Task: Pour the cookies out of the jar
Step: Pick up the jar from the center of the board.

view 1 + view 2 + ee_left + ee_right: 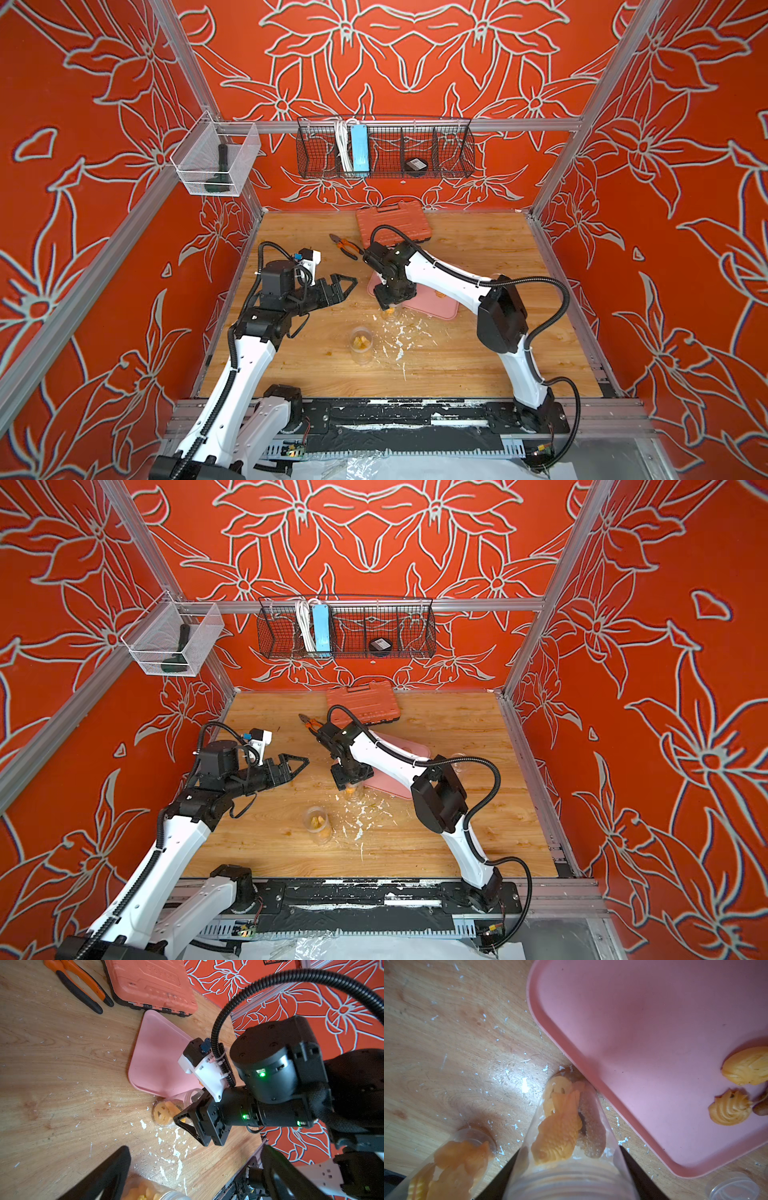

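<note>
**Item: cookie jar in the right gripper, beside the pink tray**

**Position.** The jar [571,1180] is clear plastic, with its base down on the table [478,357]. It sits directly under the right gripper [389,306], which points down onto it. In the right wrist view the two dark fingers [637,1174] lie against opposite walls of the jar, so the gripper is closed on it. The cookies [558,1132] inside are one orange fish shape, one round pumpkin-face shape at the base and one tan sugared piece. Two swirl cookies [730,1110] lie on the pink tray [633,1039]. The left gripper [351,286] has its jaws spread wide and empty. It is raised over the table, well apart from the jar on the left arm's side.

**Obscured.** In both top views the right gripper covers the jar's mouth and most of its body, and only an orange patch shows beneath. The right wrist view cuts off the jar's neck, which is blurred. A brown piece [761,1109] on the tray is cut by the frame edge, and its shape is not legible. A clear lid [724,1188] is partly out of frame.

**Clearance.**
- The jar's base is just beside the tray's rim; contact cannot be told.
- A second jar [360,347] stands upright nearby, toward the robot, and holds cookies.
- White flecks [400,337] are scattered around both jars.
- Pliers [344,246] and an orange tool case [392,224] lie well apart at the far side.
- Bare wood lies on the right arm's side, in front of the tray.
</note>
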Tool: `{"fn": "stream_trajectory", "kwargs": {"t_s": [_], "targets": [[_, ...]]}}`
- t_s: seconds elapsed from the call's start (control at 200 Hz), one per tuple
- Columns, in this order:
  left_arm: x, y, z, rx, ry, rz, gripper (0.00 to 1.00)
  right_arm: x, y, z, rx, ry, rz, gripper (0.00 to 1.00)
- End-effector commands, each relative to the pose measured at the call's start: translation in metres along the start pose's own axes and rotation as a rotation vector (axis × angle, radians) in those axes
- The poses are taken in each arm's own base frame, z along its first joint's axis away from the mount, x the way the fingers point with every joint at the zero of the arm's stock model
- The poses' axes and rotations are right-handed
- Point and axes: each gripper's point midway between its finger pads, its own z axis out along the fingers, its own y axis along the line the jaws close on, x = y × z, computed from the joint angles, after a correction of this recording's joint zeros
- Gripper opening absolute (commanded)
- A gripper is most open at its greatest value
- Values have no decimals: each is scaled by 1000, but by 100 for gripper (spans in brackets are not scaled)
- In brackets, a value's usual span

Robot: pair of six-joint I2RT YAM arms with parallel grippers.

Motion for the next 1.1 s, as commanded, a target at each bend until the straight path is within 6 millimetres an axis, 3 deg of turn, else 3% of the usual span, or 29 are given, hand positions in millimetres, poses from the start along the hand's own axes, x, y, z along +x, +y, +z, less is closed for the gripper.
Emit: {"fn": "stream_trajectory", "kwargs": {"t_s": [0.0,0.235,0.515,0.786,1.091], "targets": [[-1,-3,-2,21,-8,18,98,2,-3,-8,5,7,3,65],[2,-7,-1,48,2,8,98,5,-5,-16,-10,-7,13,63],[3,-12,0,81,21,-6,98,12,-9,-44,-118,-52,59,62],[4,-24,4,149,64,-22,98,25,-33,-66,-300,-107,166,61],[15,-52,5,394,131,-36,98,49,-64,-102,-621,-199,309,60]]}}
